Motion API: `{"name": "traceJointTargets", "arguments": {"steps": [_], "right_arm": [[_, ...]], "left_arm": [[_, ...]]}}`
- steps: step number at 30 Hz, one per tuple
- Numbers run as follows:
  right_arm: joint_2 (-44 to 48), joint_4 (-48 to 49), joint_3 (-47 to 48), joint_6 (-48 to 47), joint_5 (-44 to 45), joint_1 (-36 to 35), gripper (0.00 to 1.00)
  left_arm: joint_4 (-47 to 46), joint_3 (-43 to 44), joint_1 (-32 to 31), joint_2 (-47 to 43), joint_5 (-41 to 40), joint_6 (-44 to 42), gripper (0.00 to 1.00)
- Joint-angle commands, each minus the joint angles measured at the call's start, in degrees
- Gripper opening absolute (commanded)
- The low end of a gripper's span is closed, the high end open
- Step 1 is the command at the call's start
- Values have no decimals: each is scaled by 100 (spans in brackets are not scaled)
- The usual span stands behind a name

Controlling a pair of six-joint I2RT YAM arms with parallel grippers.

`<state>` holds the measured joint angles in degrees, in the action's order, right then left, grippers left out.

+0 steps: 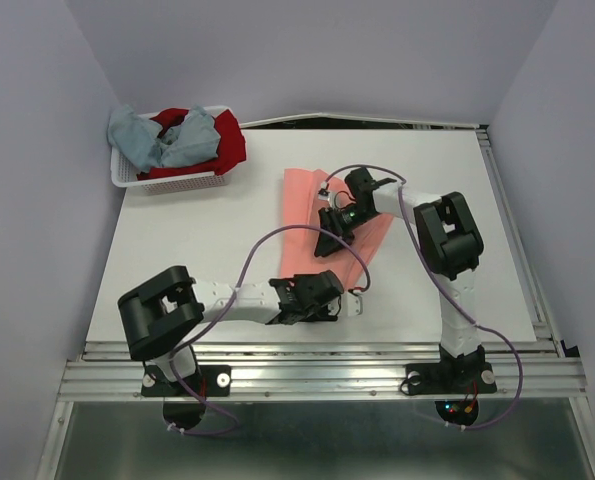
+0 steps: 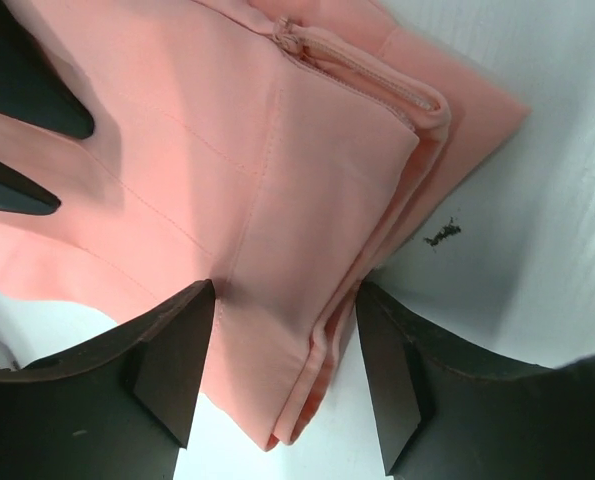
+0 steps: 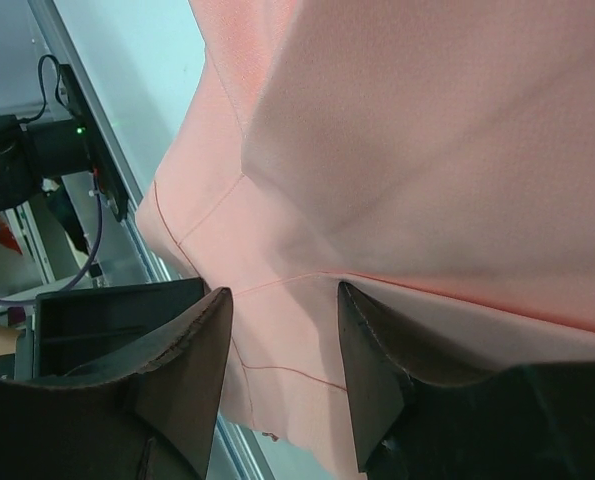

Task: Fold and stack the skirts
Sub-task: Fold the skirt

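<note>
The salmon-pink pleated cloth skirt (image 1: 302, 212) lay on the flat white table (image 1: 177, 265), right of centre and well apart from the white plastic mesh basket (image 1: 177, 184) at the far left corner. The crumpled dusty blue-grey skirt (image 1: 162, 140) and the dark red skirt (image 1: 233, 140) were heaped in that basket, spilling over its rim.

The left gripper (image 2: 285, 300) stood at the skirt's near end with its dark wedge-shaped fingers (image 2: 167, 355) spread wide either side of a folded, layered corner, without pinching it. The smooth cloth showed stitched seams and a zip (image 2: 357, 70) under a rolled edge. A dark speck (image 2: 442, 233) marked the table beside it.

The right gripper (image 3: 283, 300) hung over the middle of the skirt, jaws parted. Finely textured pink cloth with a thin seam filled the gap, ungripped.
</note>
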<state>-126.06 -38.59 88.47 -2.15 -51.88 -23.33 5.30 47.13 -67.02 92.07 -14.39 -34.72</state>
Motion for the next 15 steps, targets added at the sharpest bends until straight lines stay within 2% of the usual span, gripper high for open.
{"name": "traceJointTargets", "arguments": {"steps": [1, 5, 8, 9, 11, 12, 13, 15], "right_arm": [[-261, -131, -5, -233, 564, -110, 52], [-366, -131, 30, -251, 644, -110, 52], [-446, -140, 92, -233, 626, -110, 50], [-463, -140, 118, -242, 644, -110, 49], [-463, -140, 136, -259, 661, -162, 49], [-455, -131, 153, -251, 653, -163, 49], [-428, -140, 145, -259, 661, -224, 49], [-402, -140, 162, -251, 679, -224, 49]], "left_arm": [[-220, -459, -118, 503, -256, 36, 71], [-826, -688, -153, 881, -993, 27, 65], [-1100, -776, -188, 1084, -1249, 105, 53], [-1154, -828, -197, 1050, -1320, 132, 44], [-1172, -837, -215, 822, -1312, 123, 39], [-1041, -811, -241, 734, -1233, 115, 35], [-927, -698, -258, 533, -1172, 141, 27], [-374, -496, -311, 347, -865, 211, 17]]}}
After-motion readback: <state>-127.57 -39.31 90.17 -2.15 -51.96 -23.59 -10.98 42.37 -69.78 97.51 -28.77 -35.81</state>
